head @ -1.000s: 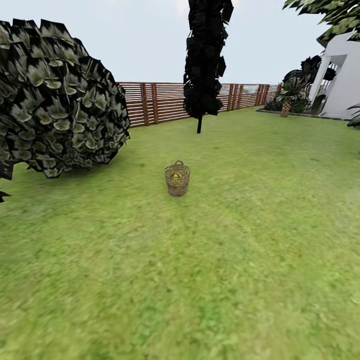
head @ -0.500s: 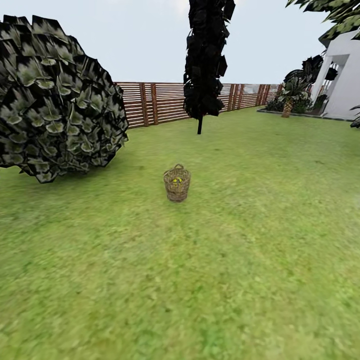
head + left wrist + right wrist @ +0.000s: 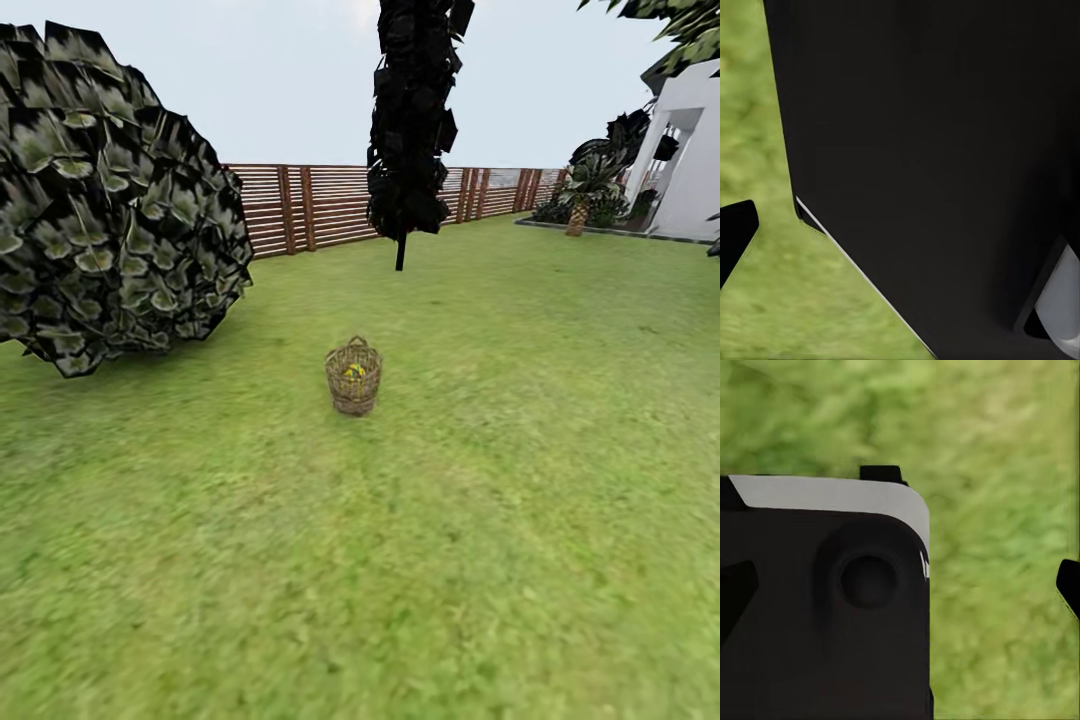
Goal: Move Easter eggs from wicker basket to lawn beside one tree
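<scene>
- A large round dark bush [image 3: 105, 205] is seen at the upper left of the head view, resting on the lawn [image 3: 400, 560].
- A brown slatted fence [image 3: 330, 205] is seen running behind the bush across the upper middle of the frame.
- The wicker basket [image 3: 353, 377] is seen upright on the grass just left of the frame's centre, well apart from the bush and the fence.
- Something yellow, taken to be the Easter eggs [image 3: 355, 372], is visible inside the basket; a count cannot be made at this size.
- A dark narrow columnar tree [image 3: 412, 120] is seen above the basket, at the upper middle, in front of the fence.
- A short palm [image 3: 578, 195] and a white house [image 3: 690, 160] are seen at the upper right.
- In the wrist views, dark robot bodywork [image 3: 945, 150] is seen over grass, with black finger tips at the frame edges; whether the left end effector or the right end effector is wide or narrow cannot be told.
</scene>
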You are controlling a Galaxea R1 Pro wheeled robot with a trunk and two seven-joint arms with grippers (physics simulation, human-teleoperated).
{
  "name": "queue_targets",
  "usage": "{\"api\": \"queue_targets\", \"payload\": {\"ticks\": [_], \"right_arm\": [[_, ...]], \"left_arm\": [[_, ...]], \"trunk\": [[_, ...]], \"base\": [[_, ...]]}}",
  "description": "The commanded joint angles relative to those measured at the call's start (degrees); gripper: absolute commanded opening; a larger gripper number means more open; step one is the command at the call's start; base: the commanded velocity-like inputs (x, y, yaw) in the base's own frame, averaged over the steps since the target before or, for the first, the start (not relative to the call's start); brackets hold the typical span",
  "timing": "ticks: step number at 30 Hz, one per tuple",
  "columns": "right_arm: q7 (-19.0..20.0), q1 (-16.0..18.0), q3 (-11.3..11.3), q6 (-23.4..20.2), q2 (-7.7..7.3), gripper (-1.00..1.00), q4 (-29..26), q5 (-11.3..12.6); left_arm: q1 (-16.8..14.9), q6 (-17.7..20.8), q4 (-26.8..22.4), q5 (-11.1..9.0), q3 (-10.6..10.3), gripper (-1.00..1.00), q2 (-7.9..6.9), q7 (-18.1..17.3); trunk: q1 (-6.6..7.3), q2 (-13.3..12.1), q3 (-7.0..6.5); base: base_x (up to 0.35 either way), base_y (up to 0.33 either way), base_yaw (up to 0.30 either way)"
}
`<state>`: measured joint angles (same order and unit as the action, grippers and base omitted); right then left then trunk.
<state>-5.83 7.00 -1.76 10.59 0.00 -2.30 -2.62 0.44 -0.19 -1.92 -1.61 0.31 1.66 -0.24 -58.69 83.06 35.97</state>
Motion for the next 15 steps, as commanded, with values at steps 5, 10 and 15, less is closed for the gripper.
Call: {"api": "queue_targets", "payload": {"ticks": [5, 10, 15], "right_arm": [[-0.09, 0.03, -0.11, 0.38, -0.27, 1.0, 0.07, -0.36], [-0.07, 0.03, -0.09, 0.39, -0.44, 1.0, 0.02, -0.36], [-0.07, 0.03, -0.07, 0.4, -0.51, 1.0, 0.01, -0.49]], "left_arm": [[0.02, -0.05, -0.1, -0.15, -0.02, 1.0, 0.05, -0.02], [0.02, -0.07, -0.1, -0.14, -0.02, 1.0, 0.03, -0.02], [0.04, -0.07, -0.1, -0.18, 0.02, 1.0, 0.06, -0.02]], "trunk": [[-0.04, 0.02, 0.04], [-0.04, 0.02, 0.04], [-0.04, 0.02, 0.04]], "base": [[0.341, 0.0, 0.0], [0.341, 0.0, 0.011], [0.341, 0.0, 0.154]]}}
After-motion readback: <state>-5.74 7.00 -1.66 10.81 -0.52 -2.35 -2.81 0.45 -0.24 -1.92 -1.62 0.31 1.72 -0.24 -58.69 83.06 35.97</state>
